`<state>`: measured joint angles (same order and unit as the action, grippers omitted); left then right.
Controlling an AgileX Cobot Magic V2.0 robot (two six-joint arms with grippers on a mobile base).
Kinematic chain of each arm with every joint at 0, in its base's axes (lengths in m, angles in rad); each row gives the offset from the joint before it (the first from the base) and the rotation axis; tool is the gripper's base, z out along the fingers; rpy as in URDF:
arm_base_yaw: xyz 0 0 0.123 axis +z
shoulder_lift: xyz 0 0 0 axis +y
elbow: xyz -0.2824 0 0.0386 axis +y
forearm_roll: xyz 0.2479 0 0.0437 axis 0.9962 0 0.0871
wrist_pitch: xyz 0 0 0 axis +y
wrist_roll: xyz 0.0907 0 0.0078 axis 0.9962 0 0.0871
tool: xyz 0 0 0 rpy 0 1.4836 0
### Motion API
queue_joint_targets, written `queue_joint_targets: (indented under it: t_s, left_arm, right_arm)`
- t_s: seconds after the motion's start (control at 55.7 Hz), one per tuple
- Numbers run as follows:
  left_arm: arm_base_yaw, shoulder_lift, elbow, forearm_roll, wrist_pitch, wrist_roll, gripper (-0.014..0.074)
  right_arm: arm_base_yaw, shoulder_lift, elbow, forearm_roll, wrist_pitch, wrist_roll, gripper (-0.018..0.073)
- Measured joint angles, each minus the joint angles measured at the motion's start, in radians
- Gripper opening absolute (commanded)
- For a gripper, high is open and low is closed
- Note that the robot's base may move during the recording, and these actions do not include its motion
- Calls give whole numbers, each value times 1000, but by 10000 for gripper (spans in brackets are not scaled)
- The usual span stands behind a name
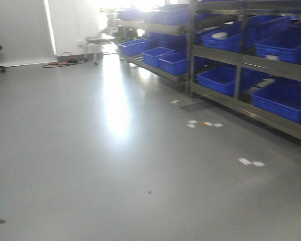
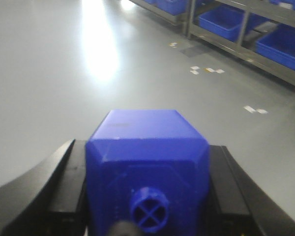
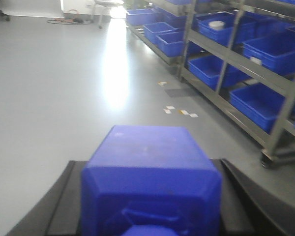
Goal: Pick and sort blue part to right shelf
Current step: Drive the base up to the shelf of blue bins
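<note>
While the base stands out on the open grey floor (image 1: 90, 150), the right shelf (image 1: 239, 65) is seen in the exterior front-facing view off to the right, its deep blue bins (image 1: 278, 98) not yet within reach; no gripper is shown there.

In the left wrist view, the blue part (image 2: 145, 130) is clamped between the black fingers (image 2: 71, 187) of the left gripper (image 2: 146, 162). Its round knob is turned toward the camera, evidently for carrying, and the shelf (image 2: 243, 29) lies well apart.

In the right wrist view, a blue block (image 3: 150, 147) is gripped likewise by the right gripper (image 3: 147, 172). Its cap is cut off by the frame edge.
</note>
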<state>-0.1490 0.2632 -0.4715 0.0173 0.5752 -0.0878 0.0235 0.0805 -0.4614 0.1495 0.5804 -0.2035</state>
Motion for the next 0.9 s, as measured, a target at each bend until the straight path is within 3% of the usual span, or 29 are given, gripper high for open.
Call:
queue_joint_targets:
  t_s: [0.898]
  left_arm:
    - [0, 0, 0, 0, 0, 0, 321]
  right_arm:
    - [0, 0, 0, 0, 0, 0, 249]
